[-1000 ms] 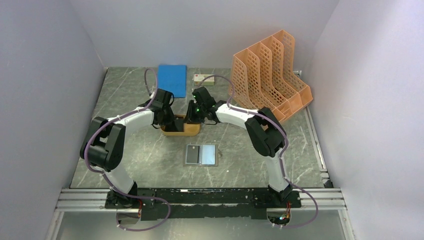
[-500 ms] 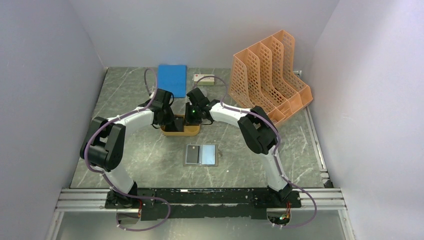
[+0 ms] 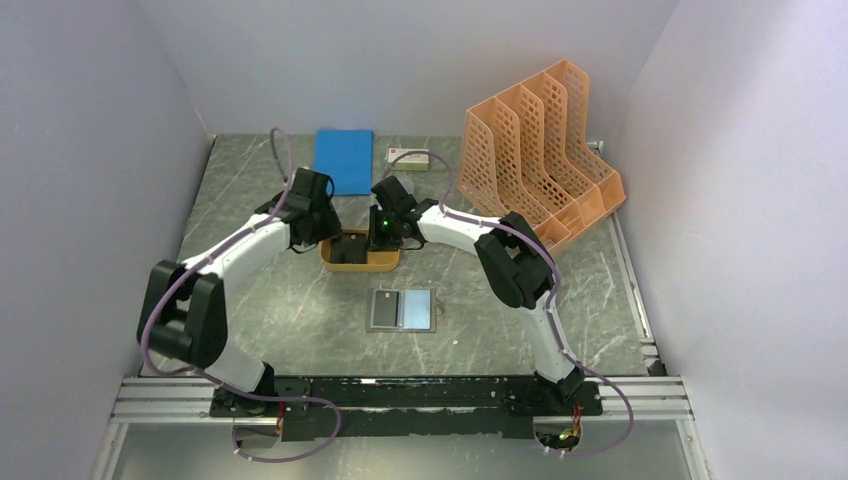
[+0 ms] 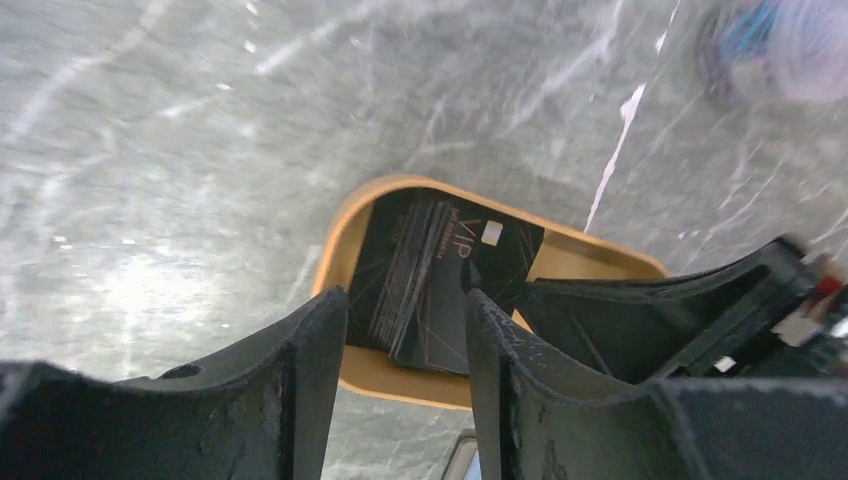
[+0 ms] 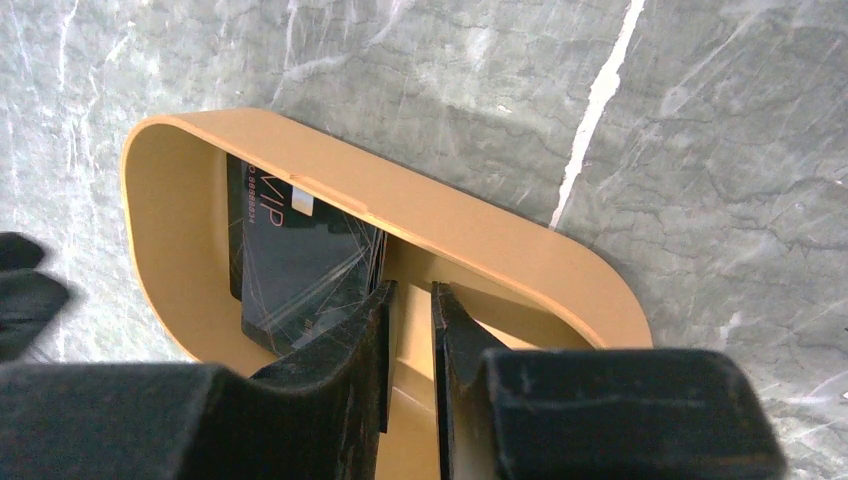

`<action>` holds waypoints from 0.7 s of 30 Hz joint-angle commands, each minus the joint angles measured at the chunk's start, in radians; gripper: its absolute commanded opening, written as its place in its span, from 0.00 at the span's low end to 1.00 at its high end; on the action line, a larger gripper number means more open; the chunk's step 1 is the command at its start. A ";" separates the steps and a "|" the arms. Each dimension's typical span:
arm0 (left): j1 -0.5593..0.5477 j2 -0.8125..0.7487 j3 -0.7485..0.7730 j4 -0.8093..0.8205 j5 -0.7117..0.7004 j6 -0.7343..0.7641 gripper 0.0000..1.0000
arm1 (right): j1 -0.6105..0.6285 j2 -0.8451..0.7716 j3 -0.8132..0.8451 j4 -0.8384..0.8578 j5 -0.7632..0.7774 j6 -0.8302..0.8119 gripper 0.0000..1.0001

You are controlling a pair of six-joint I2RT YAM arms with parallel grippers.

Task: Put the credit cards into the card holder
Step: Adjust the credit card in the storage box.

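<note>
A stack of black credit cards (image 4: 440, 270) lies fanned in the left end of the orange oval tray (image 3: 360, 266); it also shows in the right wrist view (image 5: 300, 265). My left gripper (image 4: 405, 295) is open and empty, hovering above the tray's left end, over the cards. My right gripper (image 5: 410, 287) is down inside the tray, its jaws a narrow gap apart with nothing between them, its left finger against the edge of the card stack. The grey card holder (image 3: 402, 310) lies flat on the table, nearer to me than the tray.
A blue notebook (image 3: 343, 160) and a small white box (image 3: 408, 157) lie at the back of the table. An orange perforated file rack (image 3: 535, 150) stands at the back right. Grey walls close in on three sides.
My left gripper has pulled back up. My right gripper has moved a little left inside the tray, toward the cards.
</note>
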 commanded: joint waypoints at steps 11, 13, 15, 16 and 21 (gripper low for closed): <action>0.162 0.057 -0.109 0.016 -0.022 -0.048 0.42 | 0.025 0.046 0.053 -0.044 0.022 -0.023 0.23; 0.162 0.102 -0.101 0.025 0.023 -0.041 0.40 | 0.030 0.050 0.066 -0.044 0.018 -0.020 0.23; 0.160 0.122 -0.103 0.043 0.064 -0.040 0.39 | 0.036 0.055 0.081 -0.046 0.014 -0.019 0.23; 0.159 0.125 -0.108 0.056 0.081 -0.040 0.38 | 0.039 0.060 0.089 -0.049 0.013 -0.017 0.23; 0.153 0.137 -0.131 0.086 0.126 -0.041 0.37 | 0.048 0.072 0.103 -0.045 -0.009 -0.001 0.23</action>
